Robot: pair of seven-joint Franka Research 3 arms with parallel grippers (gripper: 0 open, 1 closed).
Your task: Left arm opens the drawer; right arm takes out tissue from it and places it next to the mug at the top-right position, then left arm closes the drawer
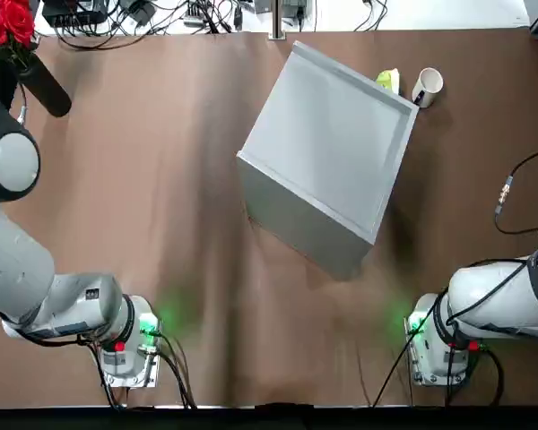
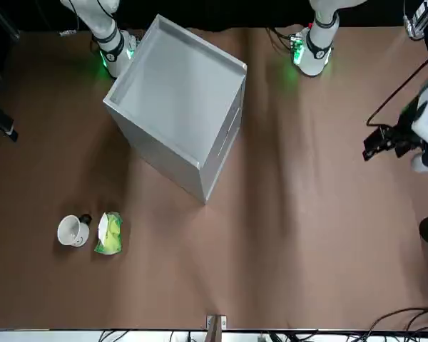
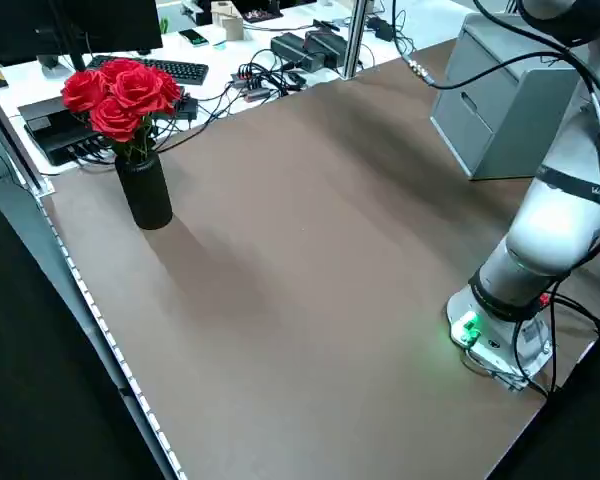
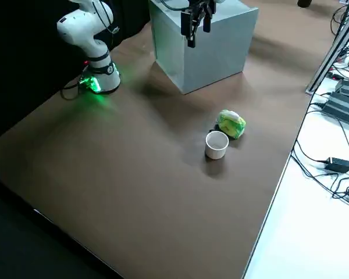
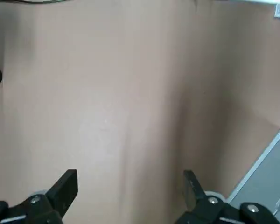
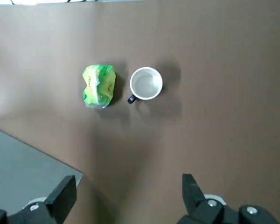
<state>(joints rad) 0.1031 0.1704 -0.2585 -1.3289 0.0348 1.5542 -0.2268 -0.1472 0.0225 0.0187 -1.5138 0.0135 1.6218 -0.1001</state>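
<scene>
Resting on the brown table [image 1: 197, 358], soft yellow-green tissue packet [image 6: 99, 86] just beside smooth cylindrical white mug [image 6: 146, 83], near grey box-shaped cabinet [image 1: 327, 143], left end effector [image 5: 130, 191] above table, right end effector [image 6: 129, 193] above table, fingers apart on both.

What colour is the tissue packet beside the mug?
The tissue packet is green and yellow; best seen in the right wrist view.
</scene>
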